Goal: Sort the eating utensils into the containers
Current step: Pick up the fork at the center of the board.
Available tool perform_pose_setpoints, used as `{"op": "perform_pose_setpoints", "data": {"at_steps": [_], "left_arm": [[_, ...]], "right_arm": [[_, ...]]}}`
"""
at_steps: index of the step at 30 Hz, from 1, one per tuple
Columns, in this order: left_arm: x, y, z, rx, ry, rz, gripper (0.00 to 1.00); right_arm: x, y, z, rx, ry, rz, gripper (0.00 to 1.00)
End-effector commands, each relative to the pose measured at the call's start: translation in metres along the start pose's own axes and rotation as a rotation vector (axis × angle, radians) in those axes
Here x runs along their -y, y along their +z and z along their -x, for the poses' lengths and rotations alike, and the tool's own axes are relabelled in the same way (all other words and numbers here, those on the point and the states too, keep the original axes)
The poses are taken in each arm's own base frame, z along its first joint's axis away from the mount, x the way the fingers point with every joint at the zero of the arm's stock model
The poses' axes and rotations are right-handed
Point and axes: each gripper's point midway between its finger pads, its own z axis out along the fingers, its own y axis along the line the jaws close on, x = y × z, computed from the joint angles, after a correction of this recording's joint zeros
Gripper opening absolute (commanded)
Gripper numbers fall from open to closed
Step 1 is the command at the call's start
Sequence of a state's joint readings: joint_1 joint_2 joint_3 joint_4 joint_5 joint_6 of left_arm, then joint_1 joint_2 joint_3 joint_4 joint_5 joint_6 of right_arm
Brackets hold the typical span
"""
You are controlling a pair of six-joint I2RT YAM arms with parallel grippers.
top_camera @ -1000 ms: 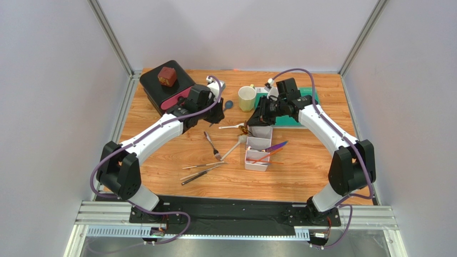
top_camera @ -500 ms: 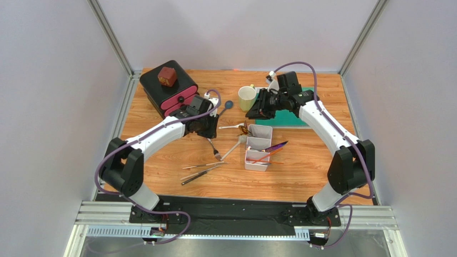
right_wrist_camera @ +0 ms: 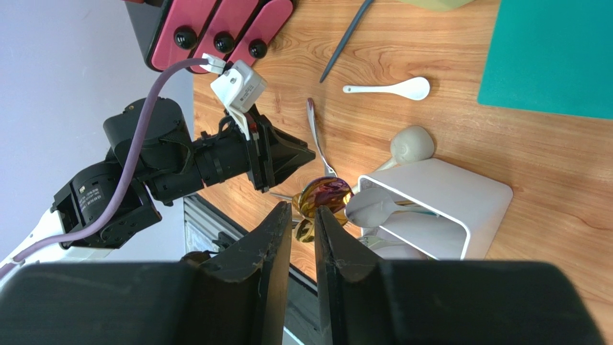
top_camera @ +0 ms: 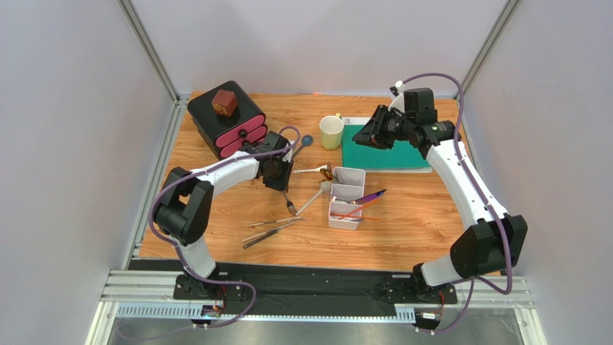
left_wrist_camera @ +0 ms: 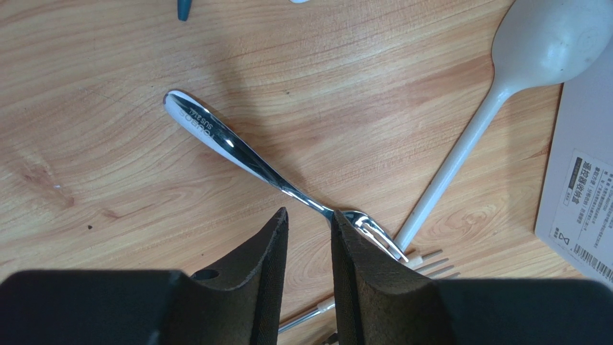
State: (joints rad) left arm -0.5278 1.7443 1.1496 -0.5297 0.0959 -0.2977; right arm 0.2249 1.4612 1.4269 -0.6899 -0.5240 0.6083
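Up top: white tray (top_camera: pixel 347 195) sits centre, and the right claw (top_camera: pixel 372 135) hangs over the green mat (top_camera: pixel 392 152), out of the way I guess.

Left wrist: left claw (left_wrist_camera: pixel 309 215) slightly open and empty, lined up over the silver fork (left_wrist_camera: pixel 237 152), probably to grab its neck.

Right wrist: barely open, empty.

light: bright, even overhead | shadows: soft, faint | glare: on fork (left_wrist_camera: pixel 248 162) | focus: sharp

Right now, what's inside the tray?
Orange sticks and a purple utensil lie in the nearer compartments of the tray, poking out over its right wall. The far compartment holds what looks like a white spoon. The walls hide anything lower down.
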Motion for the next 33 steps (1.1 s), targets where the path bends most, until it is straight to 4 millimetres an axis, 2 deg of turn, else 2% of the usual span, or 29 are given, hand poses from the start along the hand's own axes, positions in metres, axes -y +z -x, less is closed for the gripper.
{"op": "perform_pose_setpoints", "data": {"at_steps": [1, 12, 20, 22, 33], "left_arm": [[-0.002, 0.004, 0.007, 0.001, -0.027, 0.015, 0.35], [-0.012, 0.017, 0.004, -0.017, -0.042, 0.065, 0.35], [-0.004, 0.029, 0.005, -0.044, -0.036, 0.022, 0.34], [0.000, 0.032, 0.005, -0.054, -0.036, 0.001, 0.30], [-0.001, 0.042, -0.010, -0.138, -0.041, -0.007, 0.26]], "right_arm": [[0.002, -0.009, -0.003, 0.019, -0.014, -0.007, 0.23], [0.013, -0.016, -0.004, 0.034, 0.006, -0.025, 0.23], [0.016, -0.015, -0.006, 0.029, 0.013, -0.029, 0.23], [0.016, -0.015, -0.006, 0.030, 0.016, -0.031, 0.22], [0.019, -0.013, -0.007, 0.022, 0.024, -0.036, 0.23]]}}
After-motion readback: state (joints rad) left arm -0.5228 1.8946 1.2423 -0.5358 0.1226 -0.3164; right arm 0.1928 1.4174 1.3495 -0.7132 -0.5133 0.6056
